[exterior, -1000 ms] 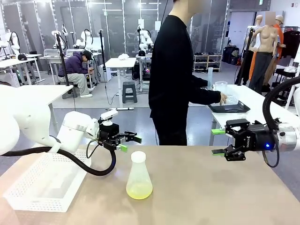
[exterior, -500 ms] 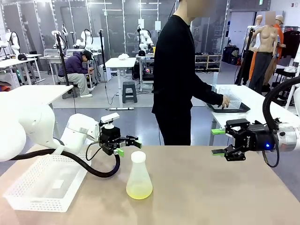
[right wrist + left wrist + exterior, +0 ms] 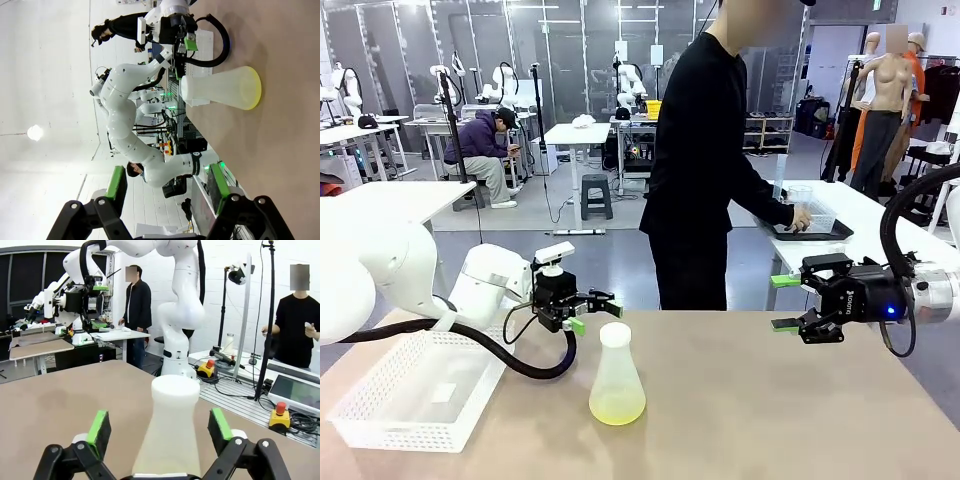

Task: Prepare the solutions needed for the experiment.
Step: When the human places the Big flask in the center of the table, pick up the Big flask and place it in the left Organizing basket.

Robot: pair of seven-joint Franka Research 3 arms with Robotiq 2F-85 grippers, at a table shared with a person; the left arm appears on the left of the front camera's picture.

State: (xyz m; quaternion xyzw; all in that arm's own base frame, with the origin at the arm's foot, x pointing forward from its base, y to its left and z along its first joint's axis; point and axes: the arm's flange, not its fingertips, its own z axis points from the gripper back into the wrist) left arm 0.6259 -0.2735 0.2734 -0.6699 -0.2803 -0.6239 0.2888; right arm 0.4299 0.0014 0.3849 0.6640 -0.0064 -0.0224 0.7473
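We see our left claw [image 3: 597, 308] wide open beside the flask [image 3: 616, 376] neck, perhaps not touching; the right claw [image 3: 784, 302] hangs open, empty, above the bench [image 3: 770, 420].

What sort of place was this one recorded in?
Likely a robotics lab or test hall: other robot arms at further tables, an emergency-stop button on a workbench, and a conical flask of yellow liquid.

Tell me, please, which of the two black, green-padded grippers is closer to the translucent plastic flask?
The left gripper, its open jaws level with the translucent plastic flask's neck; the right gripper hangs well off to the side.
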